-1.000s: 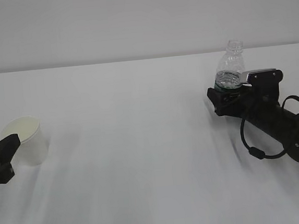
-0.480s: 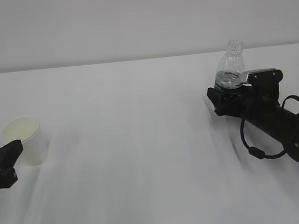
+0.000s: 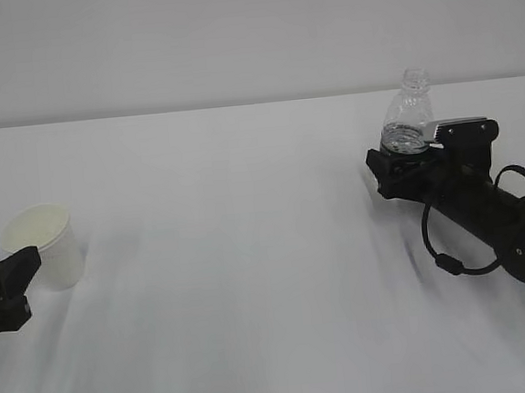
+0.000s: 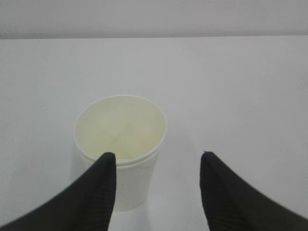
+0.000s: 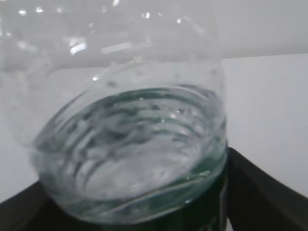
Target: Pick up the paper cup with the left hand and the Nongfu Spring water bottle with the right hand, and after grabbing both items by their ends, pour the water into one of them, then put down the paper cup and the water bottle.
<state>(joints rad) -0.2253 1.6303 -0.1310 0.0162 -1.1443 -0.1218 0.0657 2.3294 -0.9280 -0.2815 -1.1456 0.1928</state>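
Note:
The white paper cup (image 3: 42,245) stands upright at the far left, and its cream inside (image 4: 120,127) faces the left wrist view. My left gripper (image 3: 8,278) sits just in front of it, open. In that wrist view the left gripper (image 4: 157,154) has one black finger (image 4: 91,192) overlapping the cup's near wall, while the gap lies to the cup's right. The uncapped Nongfu Spring water bottle (image 3: 405,115) leans slightly on the right, with water (image 5: 134,159) inside. My right gripper (image 3: 400,168) is round its green-labelled lower part (image 5: 192,202), hiding the base.
A white table (image 3: 249,253) runs back to a pale wall. A loose black cable (image 3: 443,259) loops under the right arm, which lies low from the right edge. Nothing stands between cup and bottle.
My left gripper has barely moved, and the cup stays in place. The right gripper has barely moved and the bottle leans as before.

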